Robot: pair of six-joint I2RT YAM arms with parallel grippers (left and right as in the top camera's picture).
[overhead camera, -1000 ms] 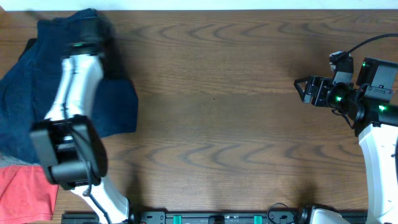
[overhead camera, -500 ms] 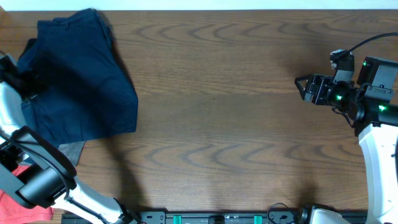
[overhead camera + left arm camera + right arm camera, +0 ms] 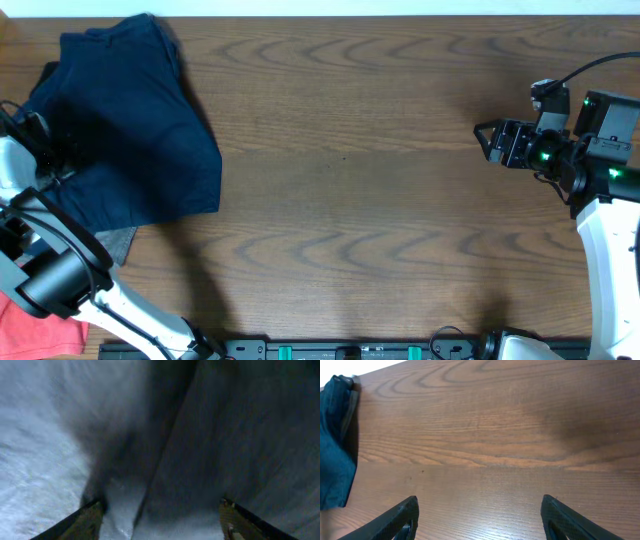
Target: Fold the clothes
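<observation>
The clothes, dark navy shorts (image 3: 135, 130), lie spread flat at the table's far left corner. In the right wrist view their edge (image 3: 332, 445) shows at the far left. My left gripper (image 3: 45, 150) hovers over the left border of the shorts, at the table's left side. In its wrist view the left gripper (image 3: 160, 510) is open. Its fingertips (image 3: 90, 512) stand wide apart over blurred cloth, dark navy on the right and paler blue on the left. My right gripper (image 3: 487, 143) hangs open above bare wood at the right, far from the shorts, with nothing between its fingers (image 3: 402, 512).
A grey cloth corner (image 3: 115, 243) sticks out below the shorts. A coral-red garment (image 3: 40, 325) lies at the near left corner. My left arm (image 3: 60, 275) crosses the near left of the table. Brown wood (image 3: 350, 170) lies between the shorts and my right gripper.
My left arm has swung off the top of the shorts to the table's left edge, uncovering them. The right arm has not moved.
</observation>
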